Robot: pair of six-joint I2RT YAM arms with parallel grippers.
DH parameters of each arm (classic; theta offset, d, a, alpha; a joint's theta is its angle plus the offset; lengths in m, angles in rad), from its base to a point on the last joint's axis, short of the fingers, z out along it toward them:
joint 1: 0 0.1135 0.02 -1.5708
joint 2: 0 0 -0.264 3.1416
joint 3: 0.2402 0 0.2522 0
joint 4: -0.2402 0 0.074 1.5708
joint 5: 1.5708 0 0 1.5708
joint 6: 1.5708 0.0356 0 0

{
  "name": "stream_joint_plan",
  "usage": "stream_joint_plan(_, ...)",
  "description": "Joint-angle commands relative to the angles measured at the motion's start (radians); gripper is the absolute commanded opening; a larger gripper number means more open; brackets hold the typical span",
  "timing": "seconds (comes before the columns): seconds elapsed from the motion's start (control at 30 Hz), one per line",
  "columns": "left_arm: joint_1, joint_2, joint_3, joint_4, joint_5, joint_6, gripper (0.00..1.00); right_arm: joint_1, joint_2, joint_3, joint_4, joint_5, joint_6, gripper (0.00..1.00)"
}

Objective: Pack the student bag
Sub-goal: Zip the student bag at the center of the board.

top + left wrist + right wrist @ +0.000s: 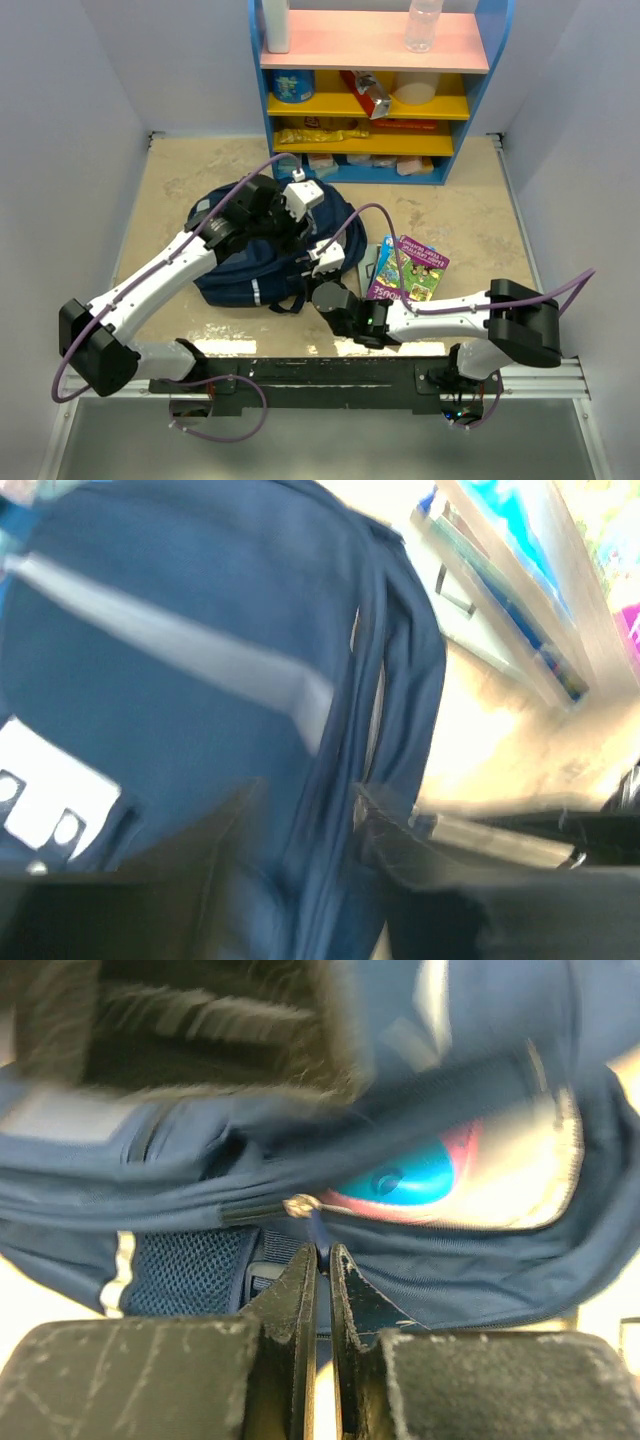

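The student bag (245, 280) lies on the beige table (180, 190), a little left of the middle and in front of a coloured shelf (350, 35). Both arms reach over it. To the right of the bag, some colourful books (410, 270) lie flat on the table, near it.

The left gripper (300, 198) is over the far part of the bag. In its own camera the picture is blurred. Its two fingers (190, 860) stand apart, about half open, and a fold of the navy fabric runs through the gap. I cannot tell if the pads touch this fabric. A light stripe (180, 645) and a white logo patch (50, 790) are visible on the bag there.

The right gripper (328, 258) is at the near right side of the bag. Its jaws are almost closed and pinch the thin blue zipper pull (317, 1228). Above it the bag mouth is open, and something pink and bright blue (400, 1182) shows inside, too blurred to name.
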Motion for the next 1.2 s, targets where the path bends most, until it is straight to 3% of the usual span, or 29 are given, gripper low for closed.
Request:
stream_joint_plan(0.0,0.025,-0.101,0.029,-0.107,0.005,0.080,0.83,-0.033,-0.017,-0.002,-0.040,0.119,0.004,0.00)
stream_joint_plan(0.07,0.058,-0.141,-0.009,-0.119,0.025,0.123,1.00,-0.037,-0.035,-0.008,-0.048,0.122,0.003,0.00)
stream_joint_plan(0.33,0.072,-0.172,-0.174,-0.248,0.203,0.332,1.00,-0.050,-0.080,-0.009,-0.069,0.110,0.010,0.00)
stream_joint_plan(0.5,0.068,-0.207,-0.331,-0.121,0.179,0.455,1.00,-0.050,-0.091,-0.006,-0.081,0.088,0.041,0.00)
stream_joint_plan(0.8,0.019,-0.129,-0.362,0.095,0.053,0.391,1.00,-0.050,-0.101,0.015,-0.094,0.047,0.068,0.00)
stream_joint_plan(1.17,-0.058,-0.079,-0.369,0.223,-0.082,0.328,0.97,-0.049,-0.130,0.018,-0.114,0.011,0.111,0.00)
